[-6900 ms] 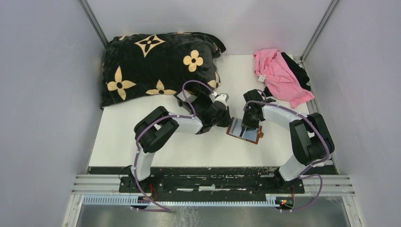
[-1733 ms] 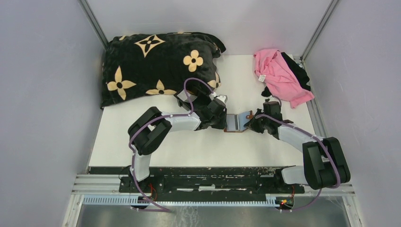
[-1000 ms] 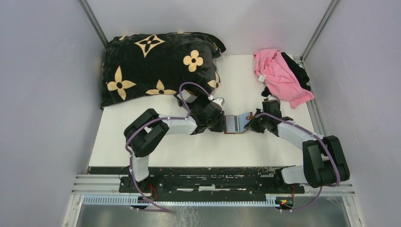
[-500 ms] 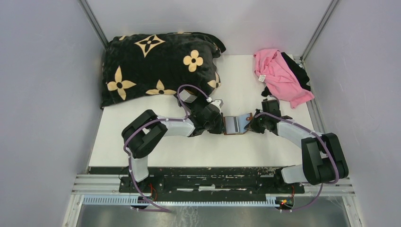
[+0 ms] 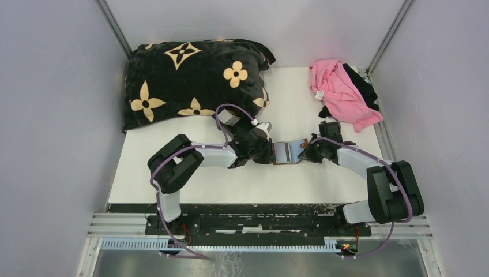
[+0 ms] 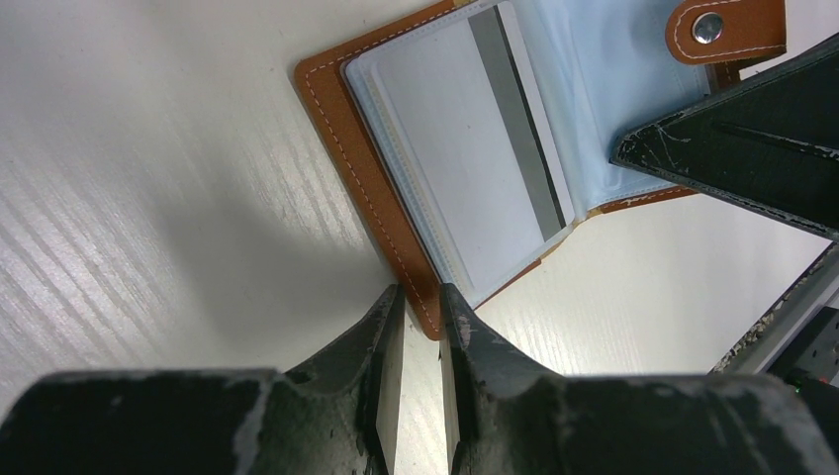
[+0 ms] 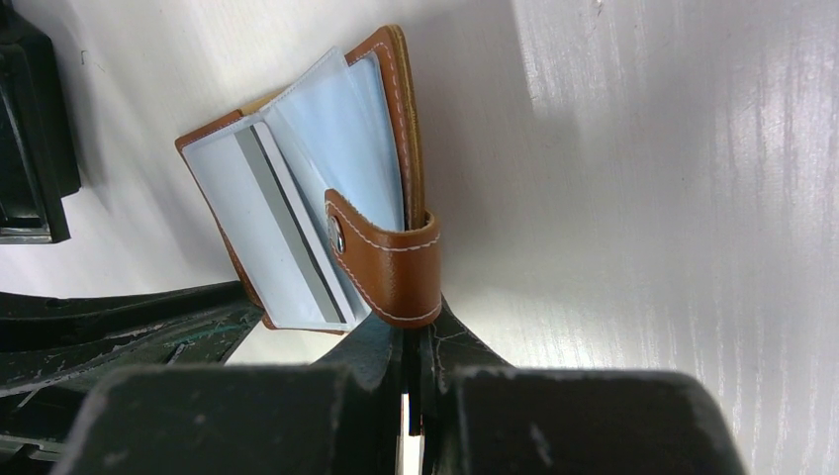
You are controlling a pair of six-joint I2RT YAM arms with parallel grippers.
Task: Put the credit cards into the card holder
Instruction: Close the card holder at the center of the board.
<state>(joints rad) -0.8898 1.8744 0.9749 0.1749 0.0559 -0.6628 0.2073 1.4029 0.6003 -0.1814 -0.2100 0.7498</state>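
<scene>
One grip on the card holder (image 5: 287, 152): right pincer; left pincer (image 6: 419, 302) part open at its corner.
Blanket (image 5: 190, 81) upper left, pink cloth (image 5: 340, 92) upper right; table (image 5: 259, 184) stretches below.

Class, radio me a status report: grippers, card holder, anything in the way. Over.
Right gripper shut on card holder at snap tab. Left gripper tips at its corner, grip unclear. One card pocketed. Nothing obstructing.

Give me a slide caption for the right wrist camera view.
Right gripper pinches the open card holder at its snap tab; one card sits in a clear sleeve.
</scene>
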